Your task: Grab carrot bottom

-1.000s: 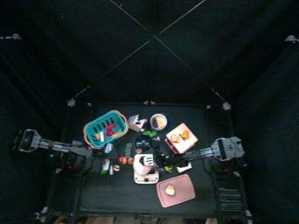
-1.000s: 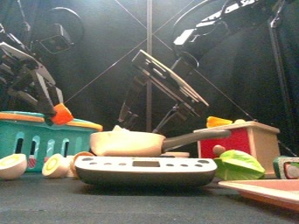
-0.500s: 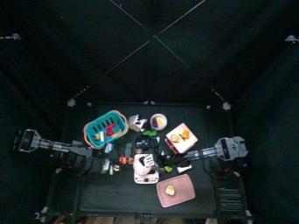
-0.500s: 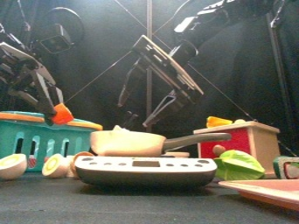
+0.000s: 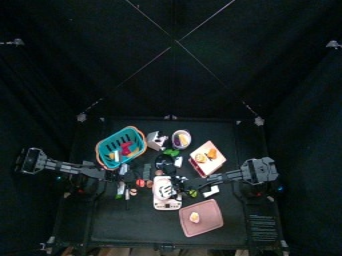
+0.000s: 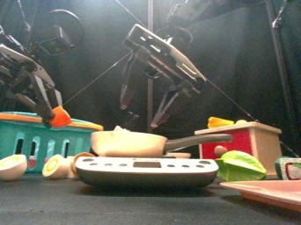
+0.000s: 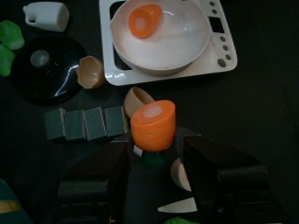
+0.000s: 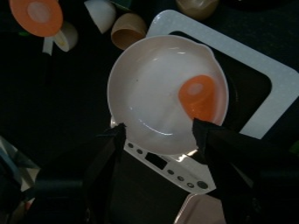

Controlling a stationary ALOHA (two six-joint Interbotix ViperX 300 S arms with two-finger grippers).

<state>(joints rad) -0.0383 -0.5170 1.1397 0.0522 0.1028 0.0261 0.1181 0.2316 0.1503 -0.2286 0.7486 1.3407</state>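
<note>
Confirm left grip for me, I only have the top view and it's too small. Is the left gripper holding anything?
Observer: Yes. In its wrist view the left gripper is shut on an orange carrot piece.
Operator: And the right one?
Observer: The right gripper is open and empty, hanging above the white frying pan.
Operator: Anything in that pan?
Observer: One orange oval slice, lying near the rim.

Two carrot pieces [image 7: 153,127], one white pan [image 8: 156,88], one scale [image 7: 218,45], one teal basket [image 6: 35,143], two grippers.
</note>
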